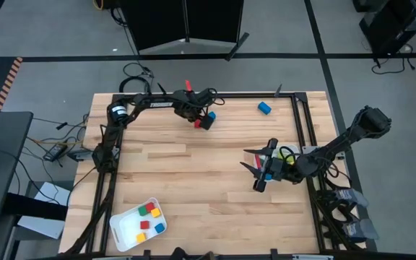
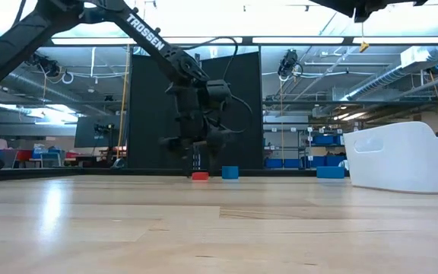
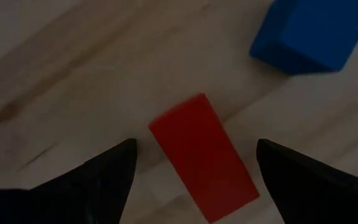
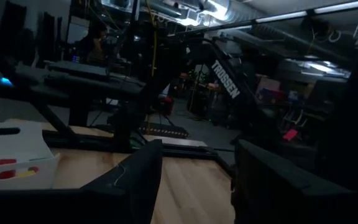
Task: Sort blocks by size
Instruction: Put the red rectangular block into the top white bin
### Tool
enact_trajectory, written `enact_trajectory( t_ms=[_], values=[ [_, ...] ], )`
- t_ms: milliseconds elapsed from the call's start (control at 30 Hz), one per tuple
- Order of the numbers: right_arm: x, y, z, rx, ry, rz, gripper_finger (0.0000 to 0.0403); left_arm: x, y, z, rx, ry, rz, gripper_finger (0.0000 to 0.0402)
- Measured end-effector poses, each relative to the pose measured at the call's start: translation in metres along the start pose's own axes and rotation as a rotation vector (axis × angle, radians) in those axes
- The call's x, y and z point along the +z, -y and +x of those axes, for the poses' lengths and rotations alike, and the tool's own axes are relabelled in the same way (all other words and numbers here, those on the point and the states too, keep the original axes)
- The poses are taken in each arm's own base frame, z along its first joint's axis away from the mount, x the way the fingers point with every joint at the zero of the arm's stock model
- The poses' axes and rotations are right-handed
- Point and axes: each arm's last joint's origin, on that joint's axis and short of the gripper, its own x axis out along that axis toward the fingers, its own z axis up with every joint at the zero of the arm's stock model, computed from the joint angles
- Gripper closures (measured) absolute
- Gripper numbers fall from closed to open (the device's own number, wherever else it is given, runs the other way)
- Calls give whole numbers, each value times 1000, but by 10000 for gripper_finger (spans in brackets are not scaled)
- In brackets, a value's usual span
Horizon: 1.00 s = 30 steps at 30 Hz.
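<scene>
A red bar block [image 3: 204, 155] lies flat on the wooden table at the far middle, with a blue block [image 3: 309, 31] just beyond it. My left gripper [image 3: 196, 146] is open and points down over the red block, one finger on each side with a gap to each. In the high view the left gripper [image 1: 199, 115] is over the red block [image 1: 198, 123] and the blue block [image 1: 210, 115]. In the low view it [image 2: 196, 161] hangs just above the red block [image 2: 200, 176]. My right gripper [image 1: 251, 162] is open and empty at the table's right.
A blue cylinder [image 1: 265, 107] lies at the far right. A white tray [image 1: 125, 230] holding small red, yellow, green and blue cubes stands at the near left corner; it shows in the right wrist view [image 4: 11, 140]. Bare wood lies between the arms.
</scene>
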Motion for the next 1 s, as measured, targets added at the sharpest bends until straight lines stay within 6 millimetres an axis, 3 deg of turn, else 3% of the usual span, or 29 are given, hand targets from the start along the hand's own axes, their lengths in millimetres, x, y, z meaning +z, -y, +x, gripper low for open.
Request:
enact_trajectory(
  t_ms=[200,433,767,833,1000],
  values=[
    [2,1,0,-5,13,-23,196,-3,5,9,-18,-21,10,110],
    [3,2,0,-6,14,-24,196,-5,11,10,6,0,61,269],
    [6,1,-2,-7,41,-10,203,-17,31,-3,-12,-45,198,270],
    [9,0,-5,-2,53,-25,204,-24,39,-17,-15,-50,224,270],
    [20,-1,-19,-66,47,-84,203,-36,78,-71,-107,142,278,270]
  ],
)
